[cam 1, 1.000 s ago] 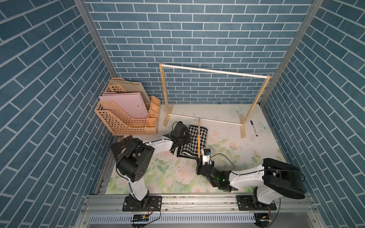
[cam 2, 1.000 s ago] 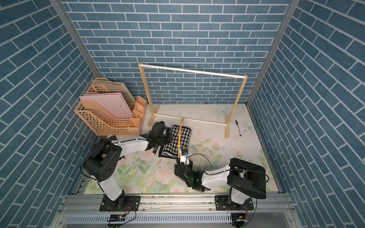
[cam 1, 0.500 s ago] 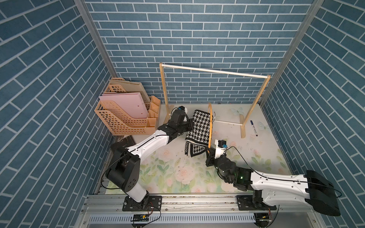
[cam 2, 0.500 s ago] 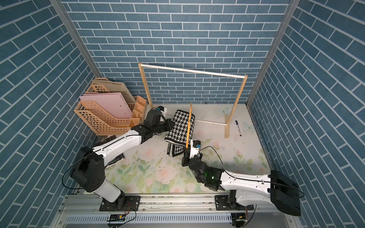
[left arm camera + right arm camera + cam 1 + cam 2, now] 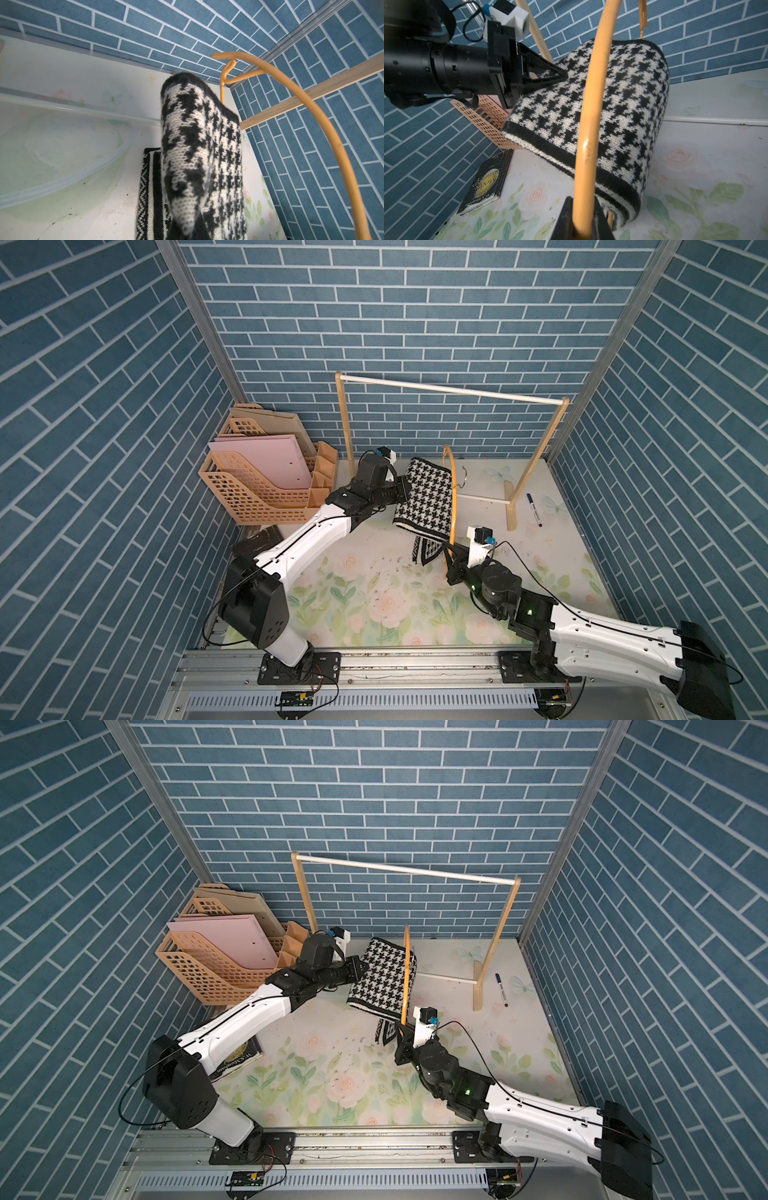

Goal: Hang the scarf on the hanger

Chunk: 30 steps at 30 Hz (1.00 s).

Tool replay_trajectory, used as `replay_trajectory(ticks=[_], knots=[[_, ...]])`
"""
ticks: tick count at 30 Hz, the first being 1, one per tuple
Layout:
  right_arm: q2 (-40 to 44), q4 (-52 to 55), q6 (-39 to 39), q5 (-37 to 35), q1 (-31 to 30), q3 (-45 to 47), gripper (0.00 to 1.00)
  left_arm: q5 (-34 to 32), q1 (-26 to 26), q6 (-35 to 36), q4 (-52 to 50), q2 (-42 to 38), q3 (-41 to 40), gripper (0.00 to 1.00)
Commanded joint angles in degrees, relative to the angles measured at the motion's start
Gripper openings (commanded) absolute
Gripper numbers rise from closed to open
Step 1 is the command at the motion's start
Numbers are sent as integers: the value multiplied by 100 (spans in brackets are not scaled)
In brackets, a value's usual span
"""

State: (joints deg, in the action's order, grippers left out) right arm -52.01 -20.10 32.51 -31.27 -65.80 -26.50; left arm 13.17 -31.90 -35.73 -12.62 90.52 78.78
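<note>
Left fingers (image 5: 548,71): closed on the side edge of the scarf (image 5: 426,497), holding it up off the table (image 5: 374,605).
Right fingers (image 5: 565,218): clamped on one tip of the hanger (image 5: 454,493), which stands on end.
Scarf: passes between the hanger's curve and lower bar, tail hanging low.
Risk: thin pinch, so the knit could slip free. The hanger may also pivot in its end grip and shed the scarf.

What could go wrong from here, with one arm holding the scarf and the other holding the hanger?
1. The right gripper pinches the hanger only at its lower tip, so the long upright hanger may pivot or slip under the scarf's pull.
2. The left gripper holds the scarf by one edge while its chevron end hangs down toward the table; released now, it might slide off unevenly.
</note>
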Motion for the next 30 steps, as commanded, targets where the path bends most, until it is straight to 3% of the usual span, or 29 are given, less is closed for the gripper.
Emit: replay_trajectory(ticks=[1, 14, 21, 30], knots=[[59, -194, -278, 45, 56, 32, 0, -121, 25, 113, -156, -194, 271, 0], [-34, -1012, 308, 146, 174, 14, 0, -284, 18, 85, -424, -443, 1002, 0], [50, -819, 843, 497, 393, -355, 0, -312, 21, 109, -576, -423, 1461, 0], [170, -743, 1352, 847, 575, -418, 0, -660, 21, 204, -599, -765, 1143, 0]])
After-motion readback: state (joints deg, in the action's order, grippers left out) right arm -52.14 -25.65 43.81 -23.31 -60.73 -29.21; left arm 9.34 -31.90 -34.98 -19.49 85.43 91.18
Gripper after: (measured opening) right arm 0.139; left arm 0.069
